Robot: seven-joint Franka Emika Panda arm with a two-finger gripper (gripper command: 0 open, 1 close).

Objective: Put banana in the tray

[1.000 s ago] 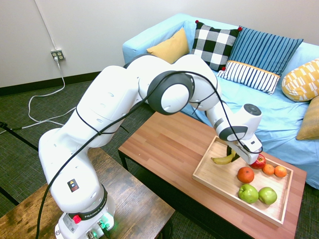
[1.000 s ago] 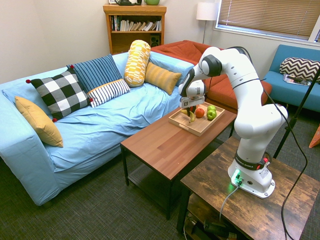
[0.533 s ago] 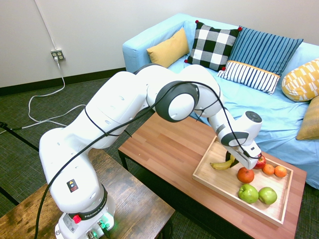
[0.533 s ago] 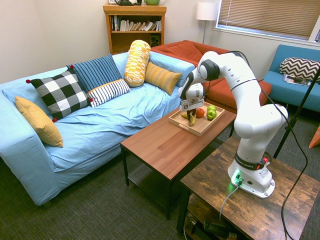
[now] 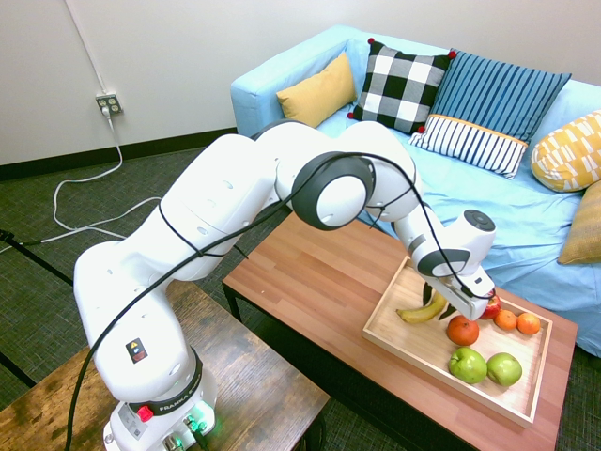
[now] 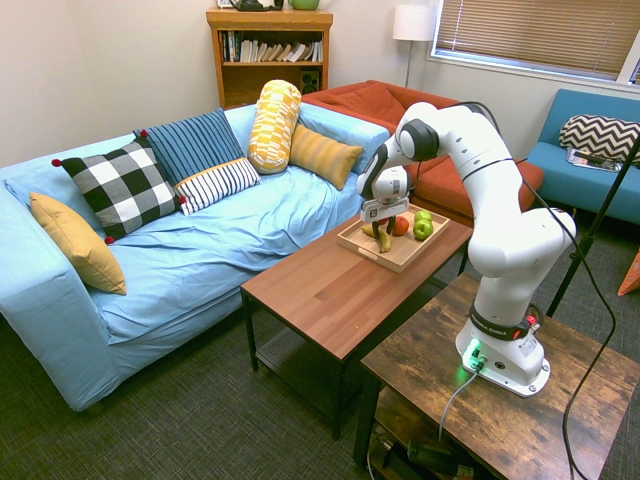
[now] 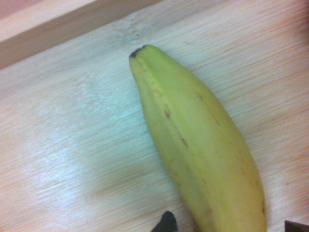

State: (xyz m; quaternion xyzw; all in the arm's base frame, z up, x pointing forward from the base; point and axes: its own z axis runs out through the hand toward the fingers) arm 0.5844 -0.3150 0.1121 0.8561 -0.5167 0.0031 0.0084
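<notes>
Beside a blue sofa (image 5: 376, 188), one tray (image 5: 535, 412) is on a wooden table (image 5: 310, 258), at lower right of the first exterior view. It contains one banana (image 5: 422, 310), two green apples (image 5: 485, 367), one red apple (image 5: 492, 306) and three orange fruits (image 5: 462, 330). One gripper (image 5: 439, 302) is above the banana, its two fingers apart, one at each side; whether they touch it, I cannot tell.

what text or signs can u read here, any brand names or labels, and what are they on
"FRANKA", on the dark band round the base of the white arm; the letters after it are too small to read.
A yellow warning triangle, on the arm's dark label; its print is too small.
Book spines on the shelf: too small to read.
</notes>
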